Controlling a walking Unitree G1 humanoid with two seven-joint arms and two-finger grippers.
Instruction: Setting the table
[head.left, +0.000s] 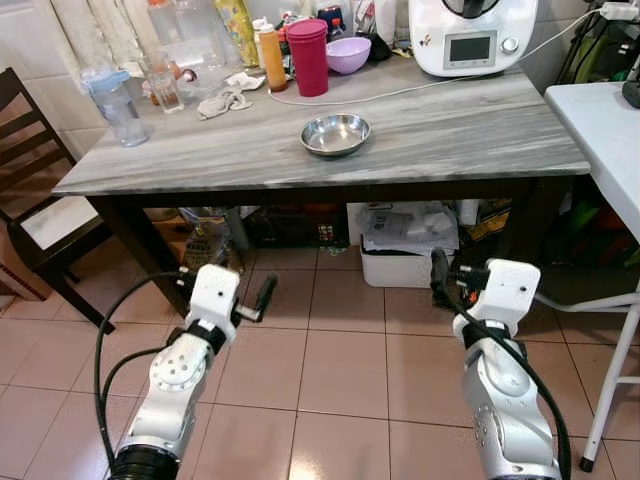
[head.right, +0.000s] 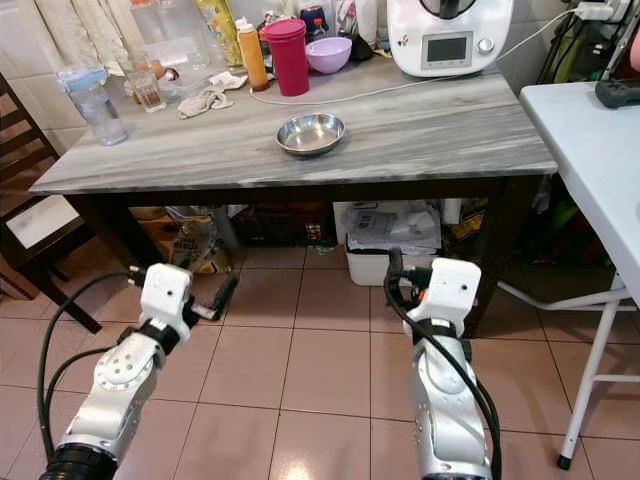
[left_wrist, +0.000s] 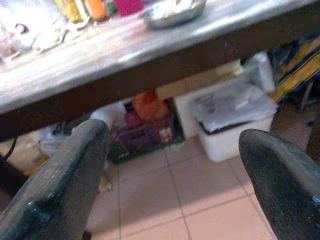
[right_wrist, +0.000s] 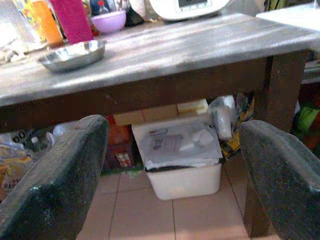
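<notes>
Both sets of jaws gape wide and empty, the left gripper (head.left: 262, 297) and right gripper (head.left: 440, 272) in front of the grey marble-topped desk (head.left: 440, 135). Beyond them sits the round shiny steel bowl (head.left: 335, 134), its far rim cut off in the left wrist view.

- My two silver, rounded metal arms end in boxy white wrist housings.
- The left gripper (head.left: 264, 297) and right gripper (head.left: 438, 270) each carry long, matte black fingers (left_wrist: 60, 185), scuffed at the edges.
- Black cables loop beside both forearms.
- A round silver joint disc with small screws marks the left forearm.
</notes>
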